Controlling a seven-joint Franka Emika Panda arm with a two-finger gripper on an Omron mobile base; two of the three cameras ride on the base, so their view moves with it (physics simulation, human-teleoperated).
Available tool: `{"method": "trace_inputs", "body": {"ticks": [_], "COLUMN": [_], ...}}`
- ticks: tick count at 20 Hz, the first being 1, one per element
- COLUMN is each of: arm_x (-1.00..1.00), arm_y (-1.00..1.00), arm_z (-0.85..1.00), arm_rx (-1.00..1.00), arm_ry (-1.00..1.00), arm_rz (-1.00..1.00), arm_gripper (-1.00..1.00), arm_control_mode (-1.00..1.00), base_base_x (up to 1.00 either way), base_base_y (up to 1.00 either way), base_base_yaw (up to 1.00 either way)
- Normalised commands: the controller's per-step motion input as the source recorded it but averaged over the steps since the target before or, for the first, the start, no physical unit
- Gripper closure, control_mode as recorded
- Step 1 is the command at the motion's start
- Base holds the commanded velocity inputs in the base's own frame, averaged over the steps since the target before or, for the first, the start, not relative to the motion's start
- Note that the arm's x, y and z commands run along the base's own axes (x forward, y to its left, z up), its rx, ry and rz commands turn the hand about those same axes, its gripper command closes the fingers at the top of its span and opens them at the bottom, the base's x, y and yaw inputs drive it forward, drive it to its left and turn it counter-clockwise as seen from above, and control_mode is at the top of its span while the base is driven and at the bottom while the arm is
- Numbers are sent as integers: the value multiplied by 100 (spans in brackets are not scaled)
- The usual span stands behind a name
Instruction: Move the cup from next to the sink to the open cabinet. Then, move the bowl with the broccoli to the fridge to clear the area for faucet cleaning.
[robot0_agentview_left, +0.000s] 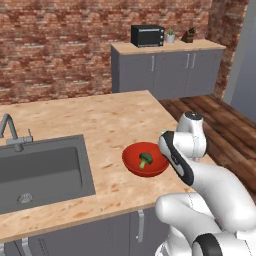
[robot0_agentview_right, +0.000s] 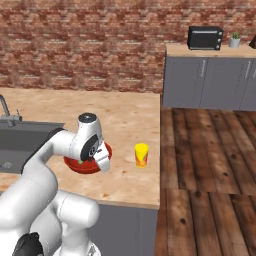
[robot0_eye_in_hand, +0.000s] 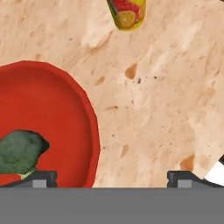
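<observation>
The red bowl (robot0_agentview_left: 135, 161) sits on the wood counter right of the sink (robot0_agentview_left: 40, 170), with the broccoli (robot0_agentview_left: 145, 160) in it. Further right, near the counter's edge, stands the yellow cup (robot0_agentview_right: 141, 154), upright. My gripper (robot0_agentview_right: 102, 164) points down over the bowl's right rim, between bowl and cup. In the hand view the gripper (robot0_eye_in_hand: 113, 177) is open with nothing between its fingertips (robot0_eye_in_hand: 41, 177); the bowl (robot0_eye_in_hand: 52, 109) and broccoli (robot0_eye_in_hand: 19, 151) lie at the left, the cup (robot0_eye_in_hand: 127, 13) at the top edge. The faucet (robot0_agentview_left: 10, 131) stands behind the sink.
The counter (robot0_agentview_left: 110, 120) ends just right of the cup, over a wooden floor (robot0_agentview_right: 210, 165). Grey low cabinets (robot0_agentview_left: 165, 70) with a black microwave (robot0_agentview_left: 147, 36) and a small plant stand at the back against the brick wall.
</observation>
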Motion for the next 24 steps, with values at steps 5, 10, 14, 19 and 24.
{"method": "trace_inputs", "body": {"ticks": [5, 10, 14, 19, 24], "arm_x": [1, 32, 42, 37, 35], "arm_y": [0, 0, 0, 0, 0], "arm_z": [-41, -29, -29, -31, -38], "arm_rx": [0, 0, 0, 0, 0], "arm_ry": [2, 0, 0, 0, 2], "arm_rz": [4, 1, 0, 1, 1], "arm_gripper": [-100, -100, -100, -100, -100], "arm_control_mode": [-100, -100, -100, -100, -100], "base_base_x": [0, 0, 0, 0, 0], "base_base_y": [0, 0, 0, 0, 0], "base_base_yaw": [0, 0, 0, 0, 0]}}
